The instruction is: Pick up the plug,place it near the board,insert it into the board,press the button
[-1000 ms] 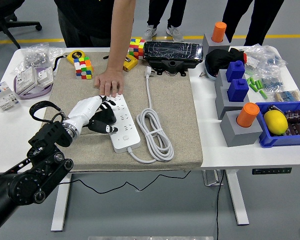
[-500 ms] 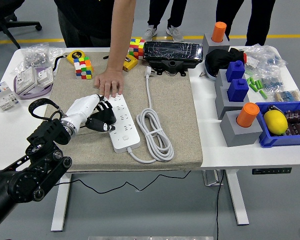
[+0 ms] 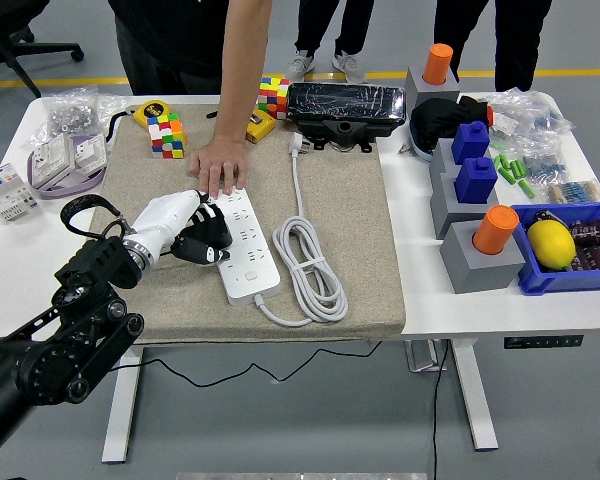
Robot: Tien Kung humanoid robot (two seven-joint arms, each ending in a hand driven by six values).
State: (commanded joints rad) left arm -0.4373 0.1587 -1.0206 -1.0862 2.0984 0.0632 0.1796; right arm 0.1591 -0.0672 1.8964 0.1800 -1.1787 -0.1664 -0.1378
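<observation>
1. Left hand point(image 3: 192, 232) reaches in from lower left and sits at the left edge of the white power strip point(image 3: 244, 247) on the beige mat point(image 3: 345, 225). Its fingers point(image 3: 217, 255) are curled down against the strip's side. No plug seen in them; cannot tell if they grip anything.
2. The plug point(image 3: 298, 145) lies on the mat at the far end of the white cord point(image 3: 305, 255), near the black box point(image 3: 345, 106) and well apart from the robot hand. The cord runs back to a loose coil just right of the strip.
3. A person's hand point(image 3: 220, 163) at the far side presses flat on the strip's top end, looks like it's holding the strip steady.
4. Judged step: the plug is not picked up and not inserted, so the task looks early. The hand's pose fits the button press better than a pick.
5. To do it well: if pressing, use one fingertip straight down on the switch and avoid a sideways push, since the strip can slide on the mat. If picking, the hand needs to clear the strip and cross to the plug, approaching from the cord side.
6. Hard to see: the strip's button isn't clear, and the palm covers the left sockets. Fingertip contact is hidden under the hand.
7. Right arm is out of frame.
</observation>
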